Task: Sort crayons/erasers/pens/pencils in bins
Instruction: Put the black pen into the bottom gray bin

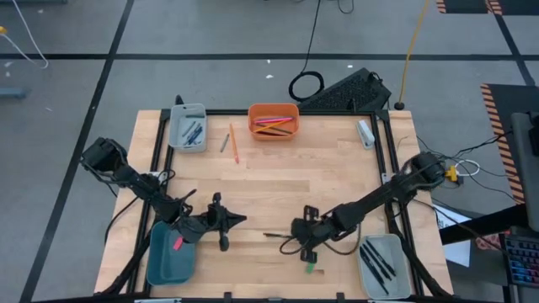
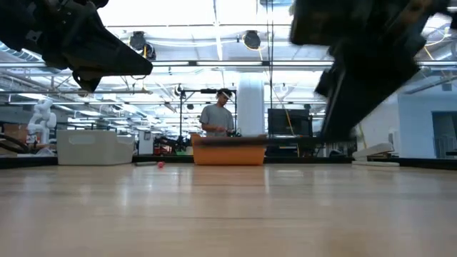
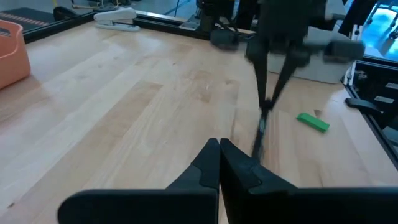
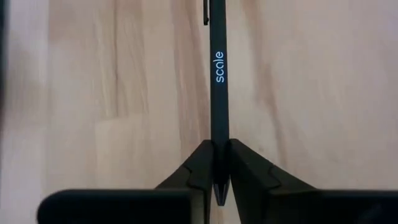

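My right gripper (image 1: 295, 235) is at the table's near middle, shut on a slim black pen (image 1: 274, 235) marked "scale" (image 4: 218, 67). My left gripper (image 1: 239, 220) hovers shut and empty a little to the left of it, beside the teal bin (image 1: 168, 263), where a pink eraser (image 1: 178, 243) lies. A green eraser (image 1: 309, 268) lies flat on the wood just near of my right gripper. Pencils lie in the orange bin (image 1: 273, 130) at the far edge. Dark pens lie in the grey bin (image 1: 383, 273) at the near right. My right gripper pinches the black pen's tip end (image 4: 219, 149) between its two fingers (image 4: 245, 163). The pen runs on past the fingertips, at a wide angle to the fingers, toward the table's left. Whether its free end (image 1: 266, 235) rests on the wood I cannot tell.
A second grey bin (image 1: 187, 139) with short dark sticks stands at the far left. An orange pencil (image 1: 235, 145) and a grey stick (image 1: 225, 143) lie loose beside it. A white stapler (image 1: 365, 132) sits at the far right. A person (image 2: 217, 118) stands beyond the table.
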Motion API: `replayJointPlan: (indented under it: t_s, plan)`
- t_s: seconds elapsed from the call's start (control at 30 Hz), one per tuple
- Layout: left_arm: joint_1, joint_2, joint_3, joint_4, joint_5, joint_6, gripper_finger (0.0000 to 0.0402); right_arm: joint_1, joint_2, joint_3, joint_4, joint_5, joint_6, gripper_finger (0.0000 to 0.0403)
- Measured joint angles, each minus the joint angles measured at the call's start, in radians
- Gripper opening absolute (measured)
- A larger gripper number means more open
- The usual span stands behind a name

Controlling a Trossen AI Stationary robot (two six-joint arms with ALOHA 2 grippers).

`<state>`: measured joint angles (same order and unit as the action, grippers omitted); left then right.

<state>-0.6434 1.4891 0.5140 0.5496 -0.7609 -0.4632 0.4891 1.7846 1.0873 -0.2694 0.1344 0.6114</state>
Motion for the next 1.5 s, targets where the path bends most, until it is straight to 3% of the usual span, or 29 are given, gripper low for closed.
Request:
replayJointPlan:
  t_s: [0.17,0.4,0.67,1.03,1.23,1.5]
  plan:
    - [0.0,0.0,0.0,0.004,0.0,0.009,0.0001,0.029,-0.133,0.0,-0.157,0.034,0.124,0.0032]
    - [0.0,0.0,0.0,0.002,0.0,0.009,0.0001,0.129,-0.322,0.001,-0.345,0.04,0.435,0.0035]
    - [0.0,0.0,0.0,0.002,0.0,0.01,0.0001,0.381,-0.463,0.002,-0.488,0.033,0.867,0.0036]
    - [0.0,0.0,0.0,0.003,0.0,0.01,0.0001,0.745,-0.517,0.002,-0.707,0.006,1.443,0.0038]
    - [0.0,0.0,0.0,0.003,0.0,0.01,0.0001,0.866,-0.518,0.002,-0.751,-0.11,1.617,0.0038]
    - [0.003,0.0,0.0,0.004,0.0,0.01,0.0001,0.871,-0.519,-0.011,-0.798,-0.156,1.622,0.0038]
